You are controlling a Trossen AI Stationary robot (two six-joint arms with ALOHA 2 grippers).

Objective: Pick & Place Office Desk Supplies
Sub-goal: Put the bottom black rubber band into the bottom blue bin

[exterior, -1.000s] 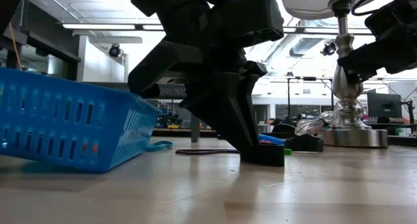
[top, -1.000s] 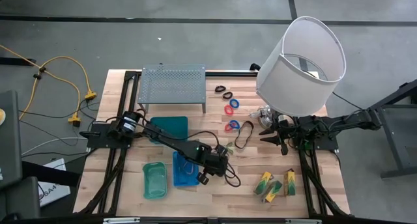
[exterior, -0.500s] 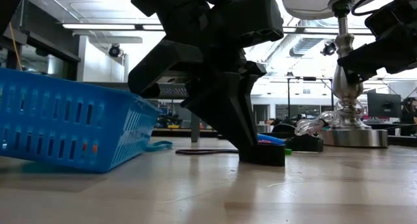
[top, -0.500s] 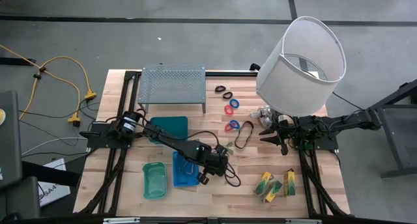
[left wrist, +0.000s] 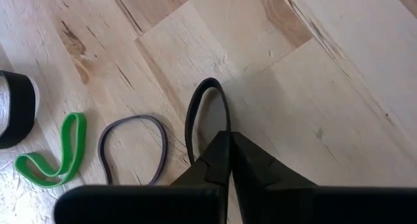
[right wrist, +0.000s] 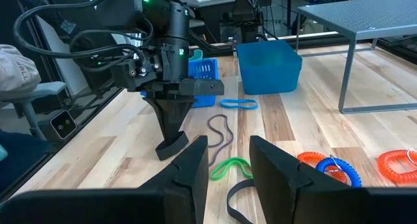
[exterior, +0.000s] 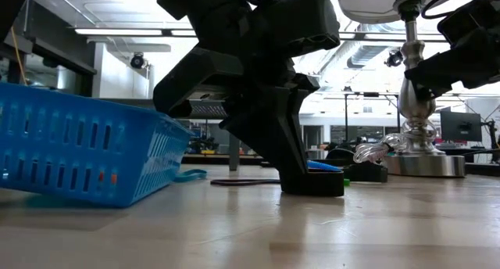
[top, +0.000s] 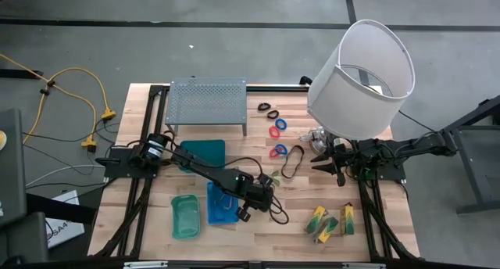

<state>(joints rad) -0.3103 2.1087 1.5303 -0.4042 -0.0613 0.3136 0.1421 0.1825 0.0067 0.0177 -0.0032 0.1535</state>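
Observation:
The office desk supplies lie loose on the wood table: red and blue rings point(top: 278, 128), small black loops point(top: 268, 109), a wide black band point(top: 293, 163) and yellow-green packets point(top: 329, 220). My left gripper point(top: 273, 209) stands fingers-down on the table right of the blue basket point(top: 221, 205), shut on a thin black loop point(left wrist: 207, 110). A grey band point(left wrist: 133, 149) and a green band point(left wrist: 55, 155) lie flat beside that loop. My right gripper point(top: 319, 161) waits open by the lamp's base, touching nothing. My left gripper has one strand of the black loop point(left wrist: 227, 127) between its shut fingertips point(left wrist: 220, 152). The fingers come from above, pointing down, with their tips on the table point(exterior: 312, 187). The rest of the loop stands on its edge on the wood ahead of the fingers.
The grey perforated rack point(top: 208, 101) stands at the far edge, with a teal tray point(top: 205, 152) in front of it. A green tray point(top: 186, 216) sits left of the blue basket. The big white lampshade point(top: 363, 73) overhangs the table's right side. Bare wood lies near the front edge.

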